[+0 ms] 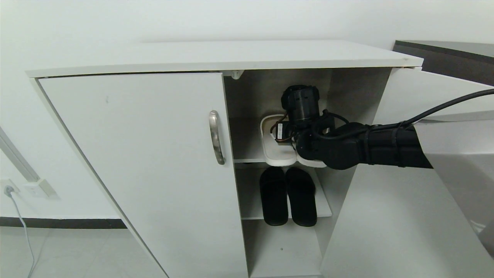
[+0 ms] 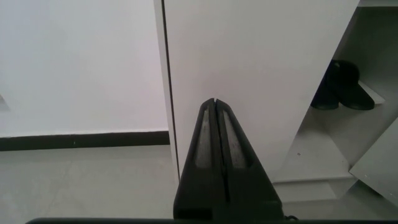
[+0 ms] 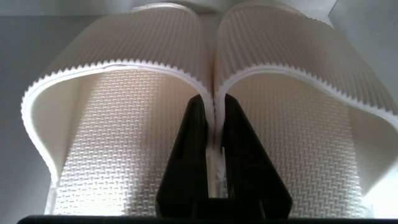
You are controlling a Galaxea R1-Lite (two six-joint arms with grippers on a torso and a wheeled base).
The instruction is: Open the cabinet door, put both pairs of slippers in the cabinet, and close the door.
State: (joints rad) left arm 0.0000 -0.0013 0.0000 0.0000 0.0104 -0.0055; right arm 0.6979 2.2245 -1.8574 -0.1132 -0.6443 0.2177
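The white cabinet's right door (image 1: 401, 216) stands swung open, and its left door (image 1: 135, 154) is closed. A pair of white slippers (image 1: 276, 154) rests on the upper shelf (image 1: 247, 152), toes inward. My right arm (image 1: 347, 146) reaches into that compartment. In the right wrist view my right gripper (image 3: 213, 109) is shut on the two inner strap edges of the white slippers (image 3: 124, 162), pinching them together. A pair of black slippers (image 1: 287, 200) lies side by side on the lower shelf (image 1: 251, 206). My left gripper (image 2: 214, 104) is shut and empty, facing the closed left door (image 2: 249, 56).
A metal handle (image 1: 217, 137) is on the left door's inner edge. A wall outlet (image 1: 9, 190) with a cable is low on the left wall. A dark surface (image 1: 447, 56) lies behind the cabinet at the right. The bottom compartment (image 1: 281, 251) holds nothing.
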